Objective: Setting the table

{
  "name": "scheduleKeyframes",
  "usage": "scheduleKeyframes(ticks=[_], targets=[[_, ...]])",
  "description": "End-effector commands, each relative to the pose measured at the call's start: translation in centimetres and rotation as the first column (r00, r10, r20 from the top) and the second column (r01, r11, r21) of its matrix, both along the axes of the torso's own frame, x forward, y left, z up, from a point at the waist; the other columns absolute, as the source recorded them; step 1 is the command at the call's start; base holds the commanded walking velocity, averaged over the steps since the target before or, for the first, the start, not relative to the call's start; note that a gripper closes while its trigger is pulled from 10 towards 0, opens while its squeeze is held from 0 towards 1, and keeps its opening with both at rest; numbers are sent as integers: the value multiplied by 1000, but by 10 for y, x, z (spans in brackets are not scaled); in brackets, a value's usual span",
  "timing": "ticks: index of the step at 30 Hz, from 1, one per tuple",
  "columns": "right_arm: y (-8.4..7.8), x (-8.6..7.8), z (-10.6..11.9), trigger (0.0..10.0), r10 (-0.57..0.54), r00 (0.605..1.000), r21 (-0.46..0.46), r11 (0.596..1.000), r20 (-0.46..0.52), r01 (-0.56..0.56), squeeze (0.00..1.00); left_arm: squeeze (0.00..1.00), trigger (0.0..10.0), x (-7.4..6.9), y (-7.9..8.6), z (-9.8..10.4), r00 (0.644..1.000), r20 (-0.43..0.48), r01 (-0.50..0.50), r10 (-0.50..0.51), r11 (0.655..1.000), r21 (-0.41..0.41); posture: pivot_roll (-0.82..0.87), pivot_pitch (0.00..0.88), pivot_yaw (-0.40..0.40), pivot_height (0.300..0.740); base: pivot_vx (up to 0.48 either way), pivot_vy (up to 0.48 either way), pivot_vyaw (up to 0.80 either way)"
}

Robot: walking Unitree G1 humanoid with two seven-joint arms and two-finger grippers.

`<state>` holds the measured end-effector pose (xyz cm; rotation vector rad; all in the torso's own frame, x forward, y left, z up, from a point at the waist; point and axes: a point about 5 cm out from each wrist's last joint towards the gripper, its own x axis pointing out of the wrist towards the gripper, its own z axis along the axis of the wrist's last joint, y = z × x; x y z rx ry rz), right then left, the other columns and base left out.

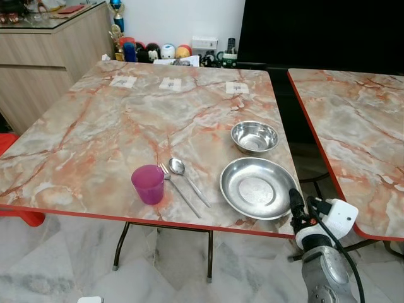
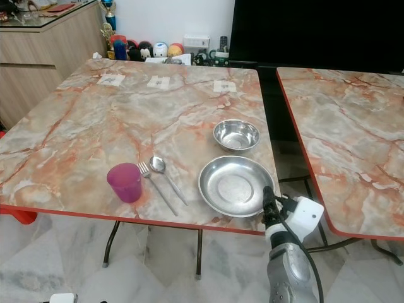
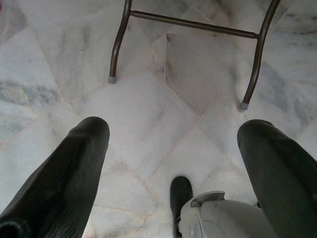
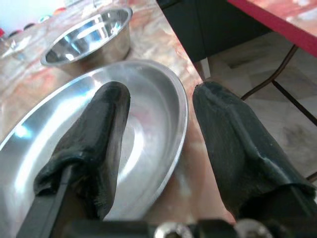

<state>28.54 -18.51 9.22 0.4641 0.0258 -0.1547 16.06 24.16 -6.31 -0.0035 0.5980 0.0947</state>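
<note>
Plate (image 1: 257, 187), bowl (image 1: 254, 136), cup (image 1: 148, 184), fork (image 1: 180, 189) and spoon (image 1: 186, 178) sat on the table (image 1: 113, 126); right gripper (image 4: 158, 124) straddled the plate's rim, fingers released; left gripper (image 3: 173, 163) hung idle, released.

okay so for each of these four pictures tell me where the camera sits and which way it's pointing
Left eye view: on the head, facing forward and down at the marble table; right end effector at the steel plate.
Right eye view: the other eye, same scene, with pink cup and steel bowl.
Left wrist view: on the left wrist, facing down at the floor; left end effector open.
Right wrist view: on the right wrist, facing the plate's rim between open fingers.
Shared: plate and bowl appear in both eye views and the right wrist view.
</note>
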Motion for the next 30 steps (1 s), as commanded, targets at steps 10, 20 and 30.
scheduleKeyframes(ticks=[10, 20, 30], targets=[[-8, 14, -8, 10000, -34, 995, 53, 998, -98, 40, 0, 0, 10000, -5, 1, -3, 999, -31, 12, -12, 1000, 6, 36, 119, -23, 740, 0, 0, 0], [-8, 23, -3, 10000, -45, 996, 84, 995, -76, 52, 1000, 0, 10000, -8, 3, -4, 999, -42, 9, -8, 1000, 9, 43, 121, -21, 740, 0, 0, 0], [-7, 24, -9, 10000, -33, 992, 89, 995, -122, 44, 0, 0, 10000, -9, 3, -6, 999, -52, 15, -14, 1000, 10, 42, 124, -20, 740, 0, 0, 0]])
